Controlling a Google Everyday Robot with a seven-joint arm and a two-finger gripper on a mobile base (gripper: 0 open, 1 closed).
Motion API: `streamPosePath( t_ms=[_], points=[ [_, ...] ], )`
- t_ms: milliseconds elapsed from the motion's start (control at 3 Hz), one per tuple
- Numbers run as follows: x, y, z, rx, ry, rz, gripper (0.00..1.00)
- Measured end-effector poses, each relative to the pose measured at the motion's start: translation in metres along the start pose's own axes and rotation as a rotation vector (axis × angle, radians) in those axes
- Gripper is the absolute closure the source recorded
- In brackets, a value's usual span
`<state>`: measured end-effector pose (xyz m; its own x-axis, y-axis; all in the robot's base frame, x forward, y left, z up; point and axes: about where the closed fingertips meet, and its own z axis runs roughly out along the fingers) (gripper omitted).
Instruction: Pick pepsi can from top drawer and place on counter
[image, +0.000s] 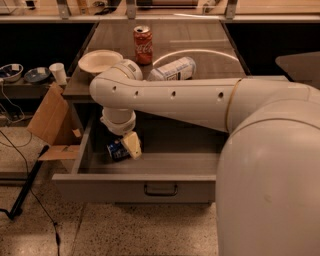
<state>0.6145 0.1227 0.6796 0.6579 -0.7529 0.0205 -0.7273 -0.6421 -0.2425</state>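
Where pincer (131, 146) hangs in top drawer (100, 188), it seemingly touches pepsi can (115, 150).

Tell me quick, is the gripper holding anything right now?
Gripper: down in the top drawer, at the pepsi can; open or shut cannot be told.

Two cans: pepsi can (116, 149) inside top drawer (100, 188), red can (143, 45) beyond it. One bottle (172, 70), one bowl (100, 61), also beyond. One gripper (131, 146), inside top drawer.
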Motion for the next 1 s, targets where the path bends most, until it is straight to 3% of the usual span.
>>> streamPosePath(
  t_ms=[667, 1000],
  points=[
    [0.007, 0.006, 0.031, -0.061, 0.062, 0.034, 0.0],
    [0.009, 0.01, 0.047, -0.094, 0.062, 0.05, 0.0]
  ],
)
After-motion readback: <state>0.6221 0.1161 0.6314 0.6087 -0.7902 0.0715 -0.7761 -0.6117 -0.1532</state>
